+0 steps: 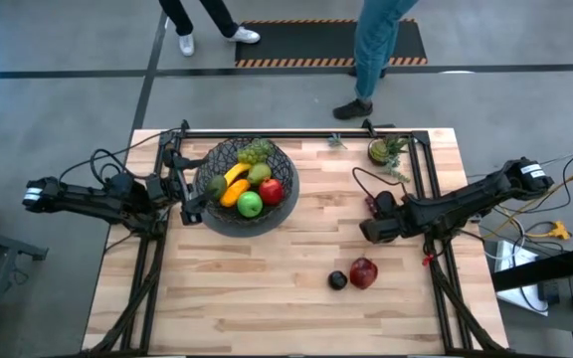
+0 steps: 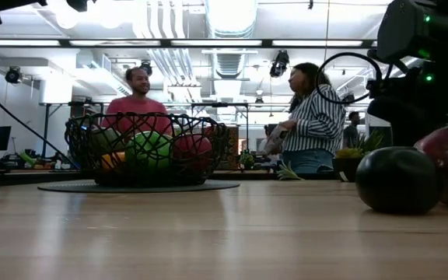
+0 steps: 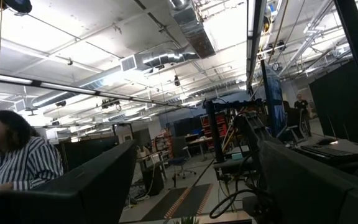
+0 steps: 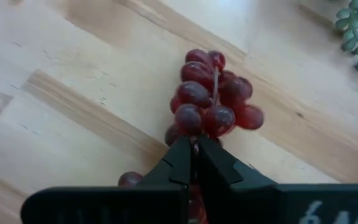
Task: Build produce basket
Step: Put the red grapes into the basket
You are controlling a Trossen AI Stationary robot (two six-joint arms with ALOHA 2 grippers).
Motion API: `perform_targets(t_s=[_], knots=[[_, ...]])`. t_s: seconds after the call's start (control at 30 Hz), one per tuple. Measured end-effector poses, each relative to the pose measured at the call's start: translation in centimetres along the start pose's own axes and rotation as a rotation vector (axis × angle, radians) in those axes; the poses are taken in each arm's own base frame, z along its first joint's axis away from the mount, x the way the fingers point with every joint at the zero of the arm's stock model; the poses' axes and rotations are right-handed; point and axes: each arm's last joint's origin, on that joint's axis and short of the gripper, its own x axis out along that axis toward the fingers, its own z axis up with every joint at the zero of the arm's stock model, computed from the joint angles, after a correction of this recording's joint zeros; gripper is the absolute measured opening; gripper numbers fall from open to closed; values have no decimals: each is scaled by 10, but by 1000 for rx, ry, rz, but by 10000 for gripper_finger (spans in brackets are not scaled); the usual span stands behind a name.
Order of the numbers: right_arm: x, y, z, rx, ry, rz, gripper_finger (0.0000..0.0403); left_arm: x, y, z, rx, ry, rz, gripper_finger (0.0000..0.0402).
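On the right half of the table (image 1: 296, 298), well to the right of the basket (image 1: 217, 214), the right gripper (image 4: 195, 163) has its two dark fingers pressed together on the stem of a bunch of dark red grapes (image 4: 211, 102) lying on the bare wood. In the overhead view that bunch is hidden under the gripper (image 1: 373, 231). Right of the basket and nearer the front edge, a red apple (image 1: 364, 271) and a small black fruit (image 1: 337, 280) sit just beside each other, with open board all around them and a wide clear stretch between them and the basket.

The basket stands at the table's left rear, already holding a banana (image 1: 235, 176), green grapes (image 1: 257, 152), a green apple (image 1: 250, 204), a red apple, a pear and an orange piece. The left gripper (image 1: 189, 204) waits just left of the basket, at its rim, fingers (image 3: 92, 186) spread wide; its camera looks off into the room.

A small potted plant (image 1: 384, 150) sits at the back right of the basket, near the rear rail. White marks show on the right gripper's body, cut off and unreadable. Beyond the table two people (image 2: 308, 117) stand.
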Motion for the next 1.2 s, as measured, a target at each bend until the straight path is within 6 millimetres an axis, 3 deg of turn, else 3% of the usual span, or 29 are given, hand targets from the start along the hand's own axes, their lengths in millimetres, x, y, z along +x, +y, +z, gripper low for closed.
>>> perform_targets(t_s=[0.43, 0.63, 0.93, 1.2], knots=[[-30, -10, 19, 1, -218, 105, 9, 0, 0, 0, 0, 1, 0, 322], [-48, -9, 31, -33, -376, 235, 9, -1, -1, -2, 2, 7, 0, 322], [-83, 5, 58, -108, -697, 490, 9, -1, 2, -3, 90, 49, 87, 322], [-99, 29, 79, -204, -969, 620, 8, -2, 4, -6, 134, 103, 171, 322]])
